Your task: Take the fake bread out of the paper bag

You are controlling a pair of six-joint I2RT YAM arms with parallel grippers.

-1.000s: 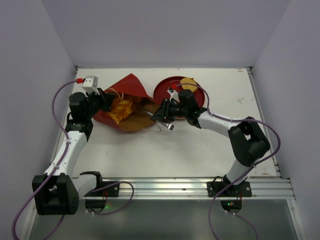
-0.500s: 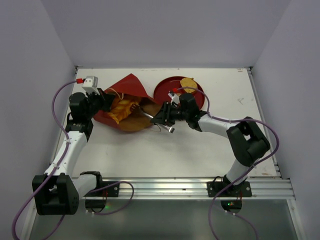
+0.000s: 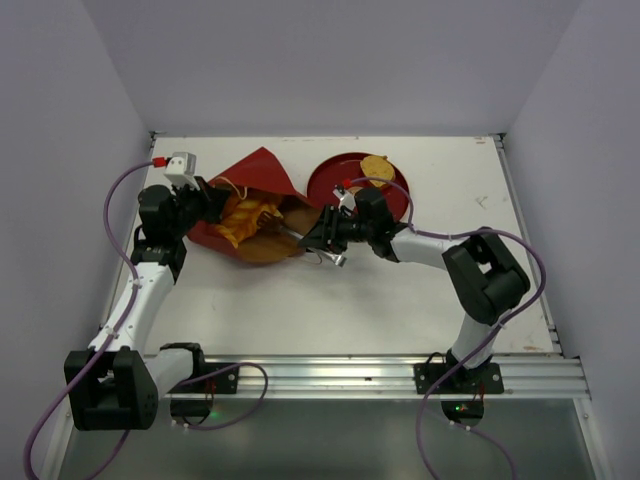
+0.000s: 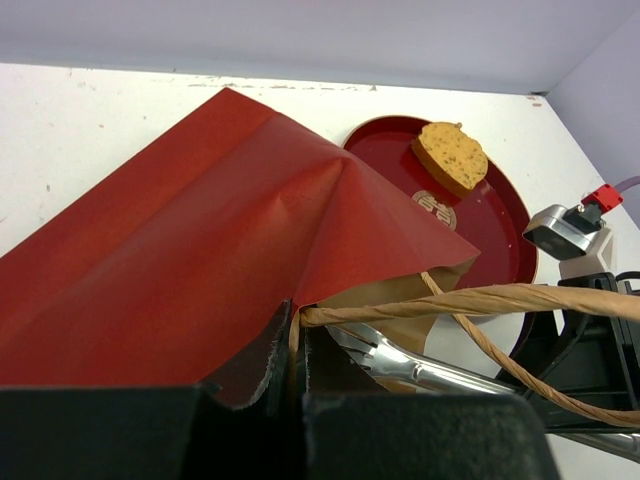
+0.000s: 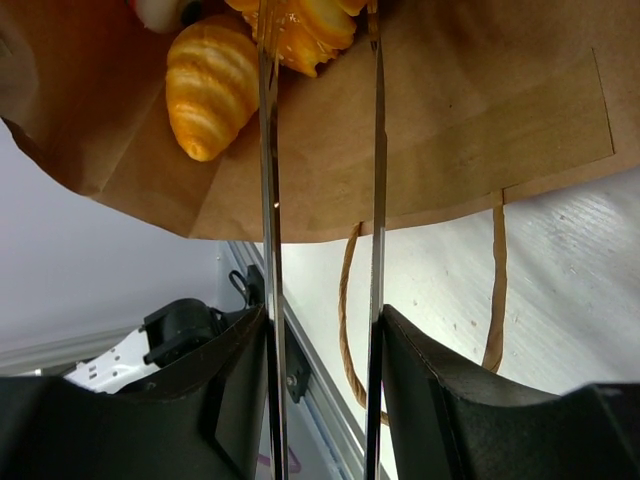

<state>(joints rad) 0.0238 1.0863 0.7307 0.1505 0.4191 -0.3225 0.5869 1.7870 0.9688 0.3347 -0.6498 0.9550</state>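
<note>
At the paper bag's mouth, my right gripper has swung back from the plate, its tongs now parted around the bread still inside. Left gripper keeps the bag's rim pinched. One roll's out already.

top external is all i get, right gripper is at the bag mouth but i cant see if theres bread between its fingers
Observer: The right wrist view shows the right gripper open, the long thin tongs it holds reaching into the paper bag, with a glazed orange bread at the tips. I cannot tell if they touch it.
Operator: ok and the left gripper, gripping the bag or just resting on it
Observer: Gripping it. In the left wrist view the left gripper is shut on the paper bag's rim, right where the twisted cord handle starts.
</note>
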